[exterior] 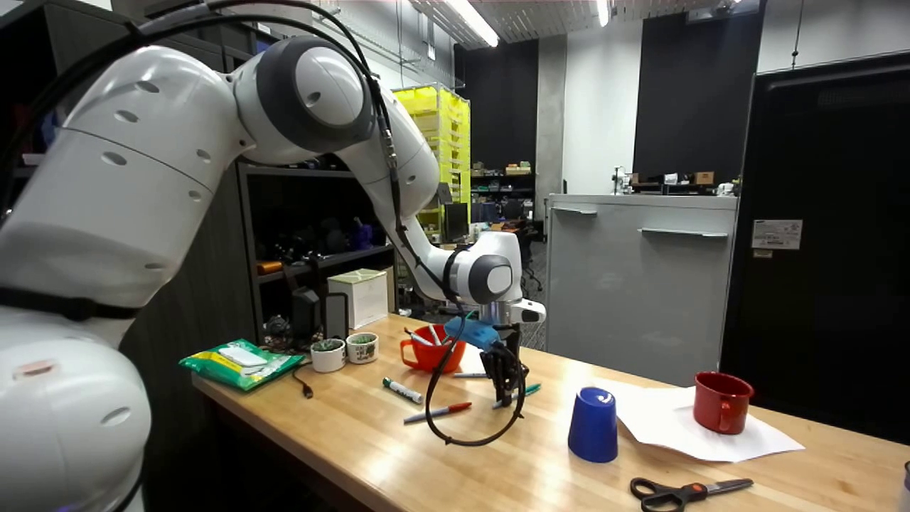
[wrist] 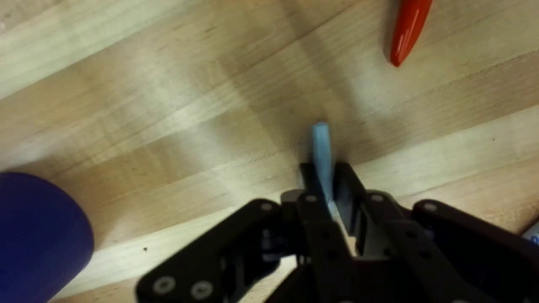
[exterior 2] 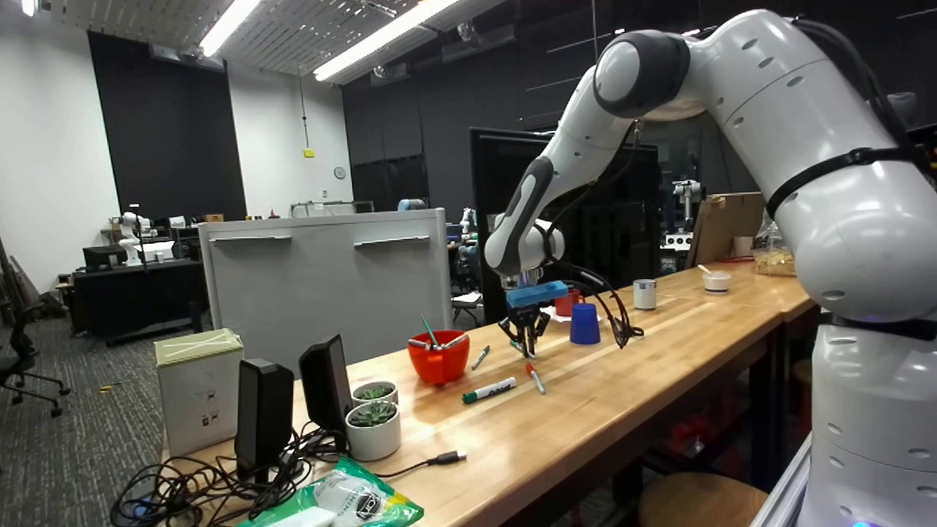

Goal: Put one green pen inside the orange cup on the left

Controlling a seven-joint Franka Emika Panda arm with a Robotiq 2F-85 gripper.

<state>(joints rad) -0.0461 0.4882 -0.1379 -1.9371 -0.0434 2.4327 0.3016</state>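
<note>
The green pen (exterior: 533, 390) lies at the table top, with its green end sticking out beside my gripper (exterior: 506, 400) in an exterior view. In the wrist view, the pen's grey-blue end (wrist: 322, 141) passes between the fingertips of my gripper (wrist: 324, 166). The fingers are close on both sides of it, and the rest of the pen is hidden by them. The orange cup (exterior: 421, 359) stands upright toward the speakers, apart from the gripper. It also shows in an exterior view (exterior 2: 439, 368), holding several pens, one of them green.
A red-orange pen (exterior: 448, 410), a green-capped marker (exterior: 402, 391) and another grey pen (exterior 2: 481, 356) lie between gripper and cup. An upside-down blue cup (exterior: 593, 427) stands close by. A dark red cup (exterior: 721, 405) stands on paper; scissors (exterior: 686, 492) lie in front.
</note>
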